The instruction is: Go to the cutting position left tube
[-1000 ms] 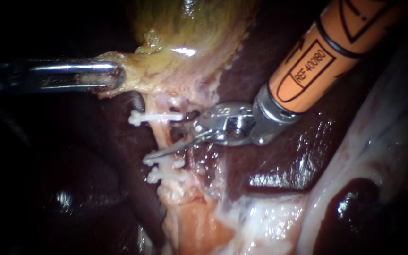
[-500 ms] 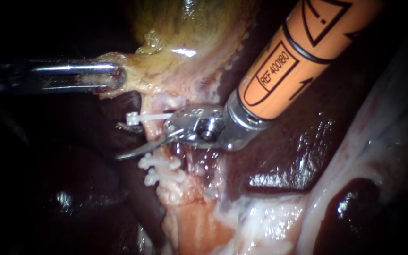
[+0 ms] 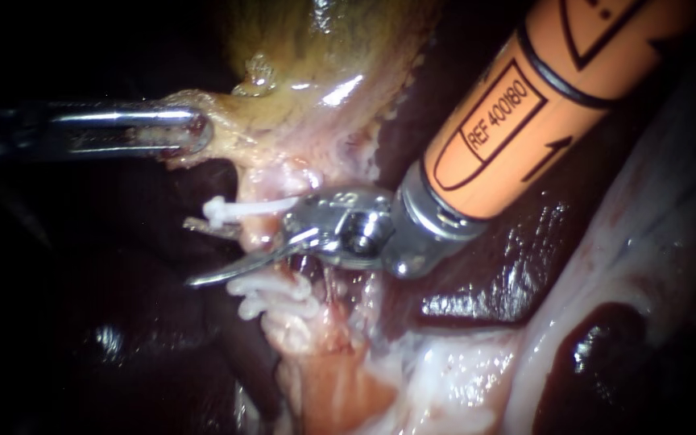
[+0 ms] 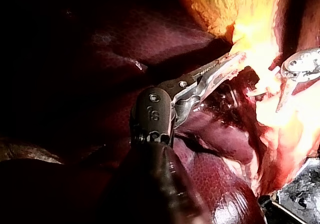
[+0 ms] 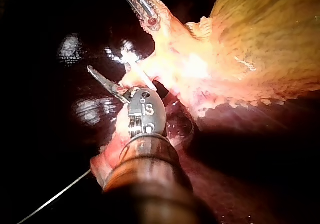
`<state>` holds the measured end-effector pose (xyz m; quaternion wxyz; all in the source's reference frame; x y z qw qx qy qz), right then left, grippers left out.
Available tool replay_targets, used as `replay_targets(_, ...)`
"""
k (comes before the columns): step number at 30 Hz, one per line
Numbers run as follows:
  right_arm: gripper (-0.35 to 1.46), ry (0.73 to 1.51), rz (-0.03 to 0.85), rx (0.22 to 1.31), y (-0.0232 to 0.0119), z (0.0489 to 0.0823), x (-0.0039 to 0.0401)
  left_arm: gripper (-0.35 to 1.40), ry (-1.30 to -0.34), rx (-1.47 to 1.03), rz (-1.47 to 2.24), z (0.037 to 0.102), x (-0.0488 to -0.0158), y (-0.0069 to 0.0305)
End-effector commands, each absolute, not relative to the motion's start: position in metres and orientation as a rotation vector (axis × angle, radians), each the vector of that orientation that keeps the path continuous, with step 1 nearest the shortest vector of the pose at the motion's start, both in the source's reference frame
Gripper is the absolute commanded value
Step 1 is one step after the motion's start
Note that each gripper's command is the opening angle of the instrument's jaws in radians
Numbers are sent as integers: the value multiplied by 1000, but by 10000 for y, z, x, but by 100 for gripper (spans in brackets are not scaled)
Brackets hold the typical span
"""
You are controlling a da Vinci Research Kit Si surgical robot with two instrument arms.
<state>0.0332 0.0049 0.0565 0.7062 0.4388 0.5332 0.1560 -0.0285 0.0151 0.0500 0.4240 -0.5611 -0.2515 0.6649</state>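
Straddling the left tube [image 3: 259, 235], the right instrument [image 3: 193, 254] gapes.

Endoscope close; wrist cameras face in from opposite sides (sharing the tube [image 3: 256, 232]).

Left tube [image 3: 258, 238]: pale pink, wet strand, whole. It runs roughly upright from the neck of the gallbladder [image 3: 300, 72] down into paler tissue.

One white upper clip [image 3: 239, 209] crosses it high up, with its free end sticking out to the side. The lower clips [image 3: 275, 296], also white, are stacked close together further down.

The bare stretch between the upper and lower clips lies in the gap of the right instrument's [image 3: 191, 254] parted blades, one blade on each side. The blades possibly touch the tube, but the view does not settle it.
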Motion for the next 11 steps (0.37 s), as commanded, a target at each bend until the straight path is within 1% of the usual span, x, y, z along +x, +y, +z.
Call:
replay_targets(1, 143, 1184, 346, 975, 50, 566, 332, -35, -630, -1404, 1664, 500, -285, 151)
replay_targets(11, 143, 1181, 350, 978, 51, 571, 331, -35, -630, -1404, 1664, 500, -285, 151)
